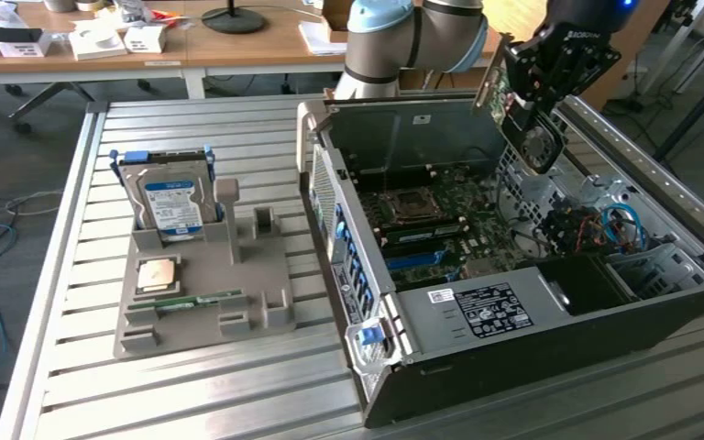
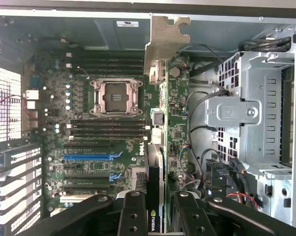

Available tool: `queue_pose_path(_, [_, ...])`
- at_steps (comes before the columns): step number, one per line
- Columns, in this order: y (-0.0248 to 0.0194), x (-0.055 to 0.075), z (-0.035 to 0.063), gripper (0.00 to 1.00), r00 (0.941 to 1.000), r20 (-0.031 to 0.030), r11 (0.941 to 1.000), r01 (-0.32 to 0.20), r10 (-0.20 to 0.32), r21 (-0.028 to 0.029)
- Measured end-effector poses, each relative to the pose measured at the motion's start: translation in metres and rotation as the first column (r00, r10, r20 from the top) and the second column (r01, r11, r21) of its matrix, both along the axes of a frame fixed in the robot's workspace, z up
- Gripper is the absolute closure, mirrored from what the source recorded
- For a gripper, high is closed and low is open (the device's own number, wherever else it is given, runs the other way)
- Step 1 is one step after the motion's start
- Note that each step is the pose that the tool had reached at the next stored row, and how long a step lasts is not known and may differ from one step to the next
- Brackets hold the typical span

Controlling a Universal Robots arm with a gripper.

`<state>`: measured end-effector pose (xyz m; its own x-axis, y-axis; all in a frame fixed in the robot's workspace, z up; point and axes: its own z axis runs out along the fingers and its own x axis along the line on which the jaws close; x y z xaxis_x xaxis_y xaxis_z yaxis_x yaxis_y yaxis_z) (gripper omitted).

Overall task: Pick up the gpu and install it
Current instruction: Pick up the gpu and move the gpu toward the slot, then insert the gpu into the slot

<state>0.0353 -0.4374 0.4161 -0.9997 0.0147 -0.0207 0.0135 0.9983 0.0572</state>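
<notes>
Green circuit board edged with a silver bracket: the graphics card (image 1: 533,136) hangs at the upper right of the exterior view, its round black fan facing the camera. The gripper (image 1: 526,103) pinches it from above, one finger on each face, and holds it upright in the air over the far corner of the open computer case (image 1: 572,348), not yet seated in a slot.

In the wrist view the graphics card (image 2: 171,123) is seen edge-on, running away from the gripper (image 2: 157,214). The black fingers (image 2: 133,216) close on either side of it, and the silver bracket (image 2: 163,44) is at the far end. Beyond the card lies the motherboard (image 2: 103,147) with its open processor socket (image 2: 115,97) and blue slots (image 2: 89,157). A metal drive cage (image 2: 256,123) stands on the card's other side.

In the exterior view the case lies on its side on a slatted metal table (image 1: 181,394), with the motherboard (image 1: 450,225) showing inside and a labelled power supply (image 1: 487,307) near the front. At the exterior view's left, well apart from the case, a grey holder tray (image 1: 248,293) carries an upright hard drive (image 1: 171,203), a square processor chip (image 1: 157,273) and a narrow memory stick (image 1: 187,302). Wooden desks (image 1: 254,44) fill the upper left of the frame.
</notes>
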Motion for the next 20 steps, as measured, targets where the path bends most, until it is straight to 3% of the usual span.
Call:
queue_pose_path(14, [0.0, 0.0, 0.0, 0.74, 1.0, 0.0, 1.0, -0.003, 0.003, -0.0001])
queue_pose_path(20, [0.0, 0.0, -0.0001, 0.74, 0.9993, 0.0001, 0.9993, -0.038, 0.038, 0.0])
